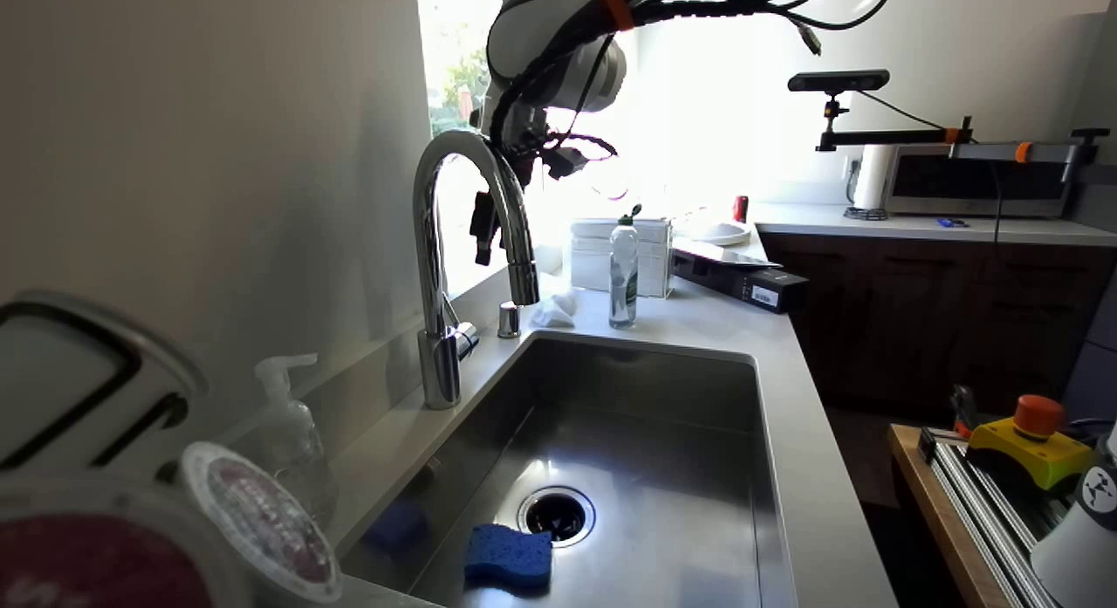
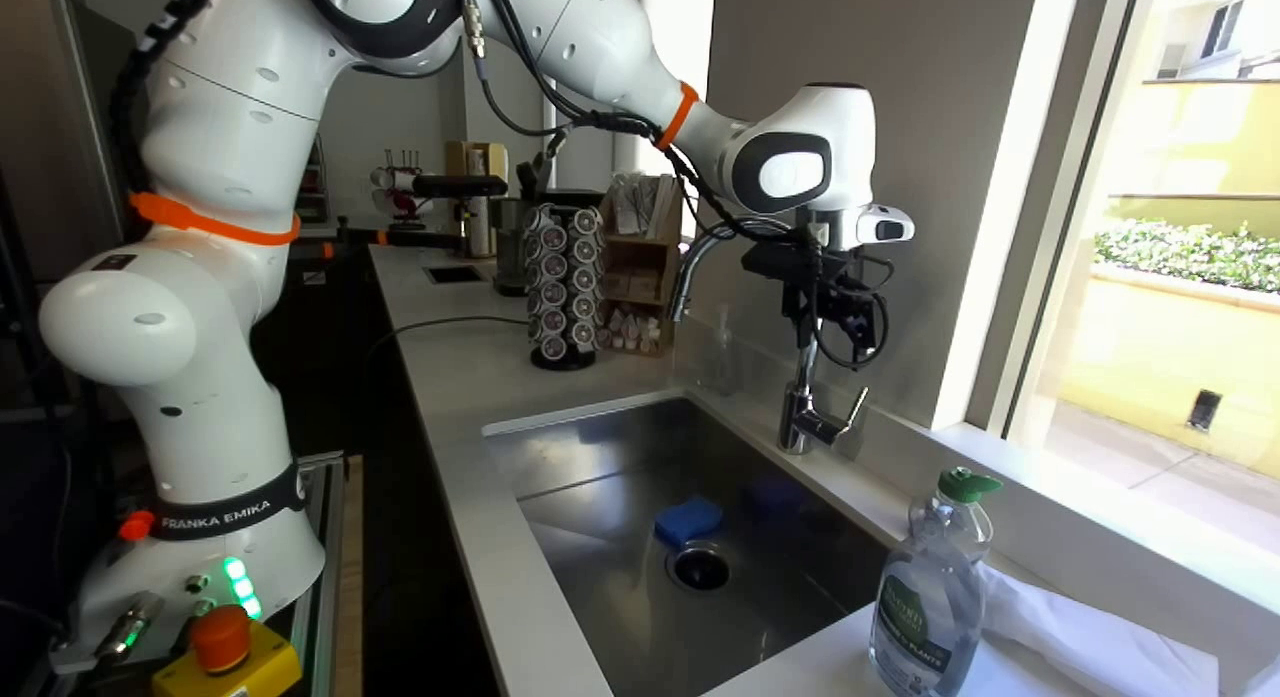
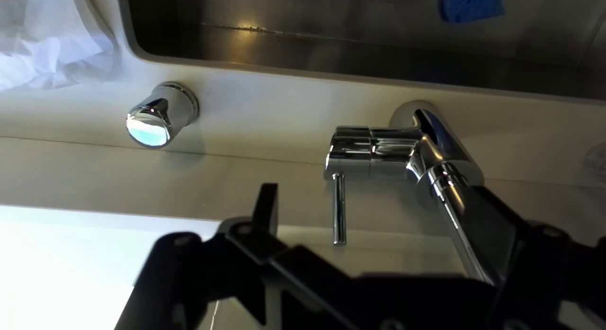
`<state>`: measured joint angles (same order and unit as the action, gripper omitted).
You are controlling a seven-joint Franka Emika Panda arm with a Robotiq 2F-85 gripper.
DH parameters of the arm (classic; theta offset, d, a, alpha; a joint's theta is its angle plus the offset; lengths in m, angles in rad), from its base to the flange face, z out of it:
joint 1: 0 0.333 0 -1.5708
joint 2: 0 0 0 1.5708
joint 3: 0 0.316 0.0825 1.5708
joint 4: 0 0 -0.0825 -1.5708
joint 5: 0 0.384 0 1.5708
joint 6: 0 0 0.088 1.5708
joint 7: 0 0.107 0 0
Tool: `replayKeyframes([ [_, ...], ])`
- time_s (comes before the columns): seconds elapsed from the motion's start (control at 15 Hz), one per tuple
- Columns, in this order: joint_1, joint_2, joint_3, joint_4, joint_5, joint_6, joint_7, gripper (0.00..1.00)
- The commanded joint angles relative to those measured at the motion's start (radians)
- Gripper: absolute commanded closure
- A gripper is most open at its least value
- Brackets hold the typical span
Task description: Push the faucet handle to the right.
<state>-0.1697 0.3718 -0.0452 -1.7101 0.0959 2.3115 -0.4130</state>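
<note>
The faucet handle is a thin chrome lever [image 3: 339,211] on a short side cylinder of the gooseneck faucet [image 3: 450,178]. The lever also shows in both exterior views [image 1: 450,311] [image 2: 856,409], pointing up and toward the wall. My gripper [image 3: 378,214] is open and empty in the wrist view. Its left finger is left of the lever, apart from it. Its right finger is over the faucet's upright neck; I cannot tell if they touch. In both exterior views the gripper [image 1: 485,226] [image 2: 830,322] hangs above the handle, close to the arched spout [image 1: 428,233].
The steel sink [image 2: 600,597] holds a blue sponge [image 2: 688,520]. A chrome cap [image 3: 163,113] stands beside the faucet. A dish soap bottle [image 2: 925,612] and white paper [image 2: 1090,637] are on the counter. A pump bottle [image 1: 301,433] and the window wall flank the faucet.
</note>
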Motion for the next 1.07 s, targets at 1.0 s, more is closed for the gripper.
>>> replayKeyframes([
  [1.0,-0.074,0.230,0.095,0.203,0.066,0.071,-0.058,0.00],
])
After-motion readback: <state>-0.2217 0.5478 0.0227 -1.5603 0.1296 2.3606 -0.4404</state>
